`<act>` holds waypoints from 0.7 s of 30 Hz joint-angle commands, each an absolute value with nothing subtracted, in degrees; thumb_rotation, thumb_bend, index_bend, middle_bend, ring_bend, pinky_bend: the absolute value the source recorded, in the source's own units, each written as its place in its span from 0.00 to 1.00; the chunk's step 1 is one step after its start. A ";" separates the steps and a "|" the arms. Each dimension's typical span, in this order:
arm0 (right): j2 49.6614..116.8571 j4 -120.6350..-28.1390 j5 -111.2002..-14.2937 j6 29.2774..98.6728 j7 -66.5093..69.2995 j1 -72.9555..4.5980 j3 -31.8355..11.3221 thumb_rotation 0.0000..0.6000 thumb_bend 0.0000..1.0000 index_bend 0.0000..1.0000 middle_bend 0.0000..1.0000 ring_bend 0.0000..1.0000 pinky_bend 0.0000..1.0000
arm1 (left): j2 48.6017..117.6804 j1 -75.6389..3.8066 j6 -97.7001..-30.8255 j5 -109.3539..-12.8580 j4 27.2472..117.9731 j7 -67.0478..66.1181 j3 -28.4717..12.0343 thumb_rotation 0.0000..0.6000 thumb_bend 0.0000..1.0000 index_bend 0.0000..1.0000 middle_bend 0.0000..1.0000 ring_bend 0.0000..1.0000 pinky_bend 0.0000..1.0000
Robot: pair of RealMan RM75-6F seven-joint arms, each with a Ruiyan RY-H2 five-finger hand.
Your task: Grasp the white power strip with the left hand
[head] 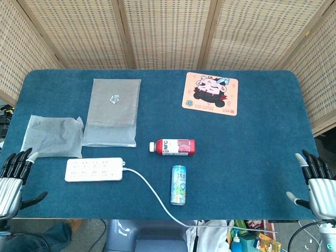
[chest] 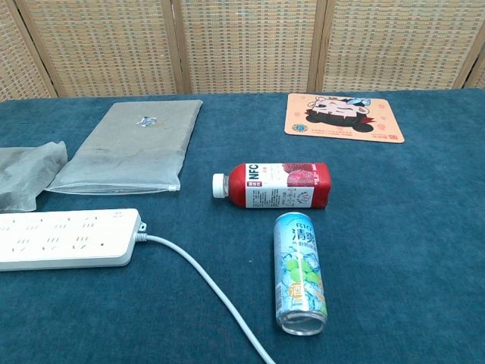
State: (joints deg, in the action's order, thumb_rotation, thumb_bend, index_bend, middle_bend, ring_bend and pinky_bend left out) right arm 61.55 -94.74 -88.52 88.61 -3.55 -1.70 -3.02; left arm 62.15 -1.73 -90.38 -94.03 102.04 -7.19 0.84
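The white power strip [head: 94, 169] lies flat near the table's front left, long side running left to right; the chest view shows the power strip [chest: 68, 239] at its left edge. Its white cord [head: 157, 198] curves off the front edge. My left hand [head: 14, 181] hovers at the table's front left corner, fingers apart and holding nothing, a hand's width left of the strip. My right hand [head: 316, 182] sits at the front right corner, also with fingers apart and nothing in it. Neither hand shows in the chest view.
A red juice bottle [head: 172, 147] lies on its side mid-table, a green can [head: 178, 185] in front of it. Two grey zip bags [head: 112, 111] [head: 53, 136] lie behind the strip. A cartoon mouse pad [head: 210, 93] sits at the back.
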 commanded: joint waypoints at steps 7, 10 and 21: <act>62.33 -93.45 -89.51 89.57 -2.69 -1.65 -3.15 1.00 0.00 0.00 0.00 0.00 0.00 | 61.62 -1.79 -90.01 -93.97 102.45 -6.85 1.01 1.00 0.00 0.00 0.00 0.00 0.00; 62.25 -93.56 -89.36 89.41 -2.58 -1.68 -3.17 1.00 0.00 0.00 0.00 0.00 0.00 | 61.69 -1.87 -89.85 -94.11 102.42 -6.88 1.06 1.00 0.00 0.00 0.00 0.00 0.00; 62.00 -93.96 -88.40 88.62 -2.34 -1.79 -3.31 1.00 0.00 0.00 0.00 0.00 0.00 | 68.07 -6.86 -81.05 -92.19 101.21 -6.58 0.17 1.00 0.54 0.00 1.00 0.96 0.88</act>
